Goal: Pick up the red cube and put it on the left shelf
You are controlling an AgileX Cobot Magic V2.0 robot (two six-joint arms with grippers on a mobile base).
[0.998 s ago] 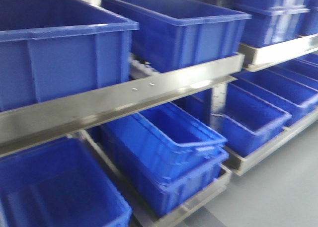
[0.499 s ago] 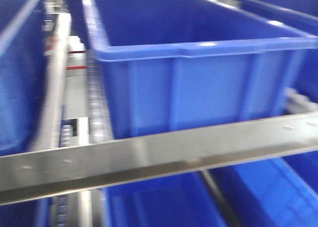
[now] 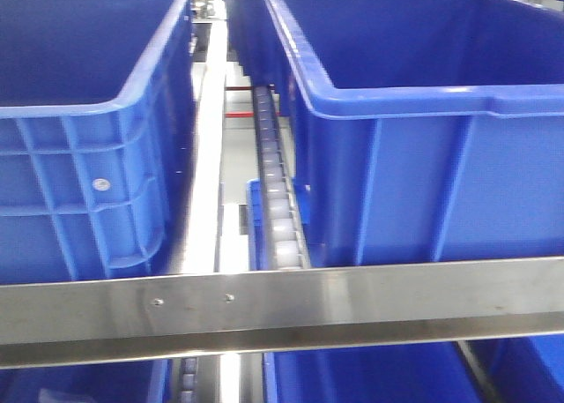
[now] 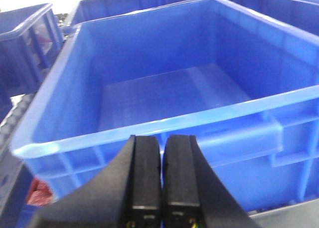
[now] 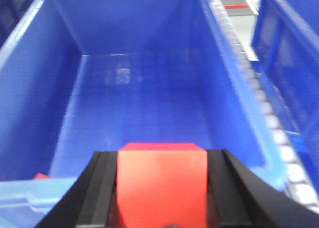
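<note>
My right gripper (image 5: 162,160) is shut on the red cube (image 5: 162,185), which fills the gap between its black fingers, held above the near rim of a dark blue crate (image 5: 139,103). My left gripper (image 4: 163,153) is shut and empty, above the near rim of another blue crate (image 4: 164,93). The left shelf fills the front view: its brushed metal front rail (image 3: 282,306) with screws, a white roller track (image 3: 278,209), and two large blue crates (image 3: 423,112) (image 3: 79,130). No gripper shows in the front view.
A small red thing (image 5: 42,176) shows at the near left rim of the crate in the right wrist view. More blue crates (image 3: 352,376) sit on the level below the rail. A roller track (image 5: 259,88) runs between the two upper crates.
The front view has swung and closed in: from an angled look at the rack to a square view of two upper crates with the roller track between them and the rail across the bottom.
</note>
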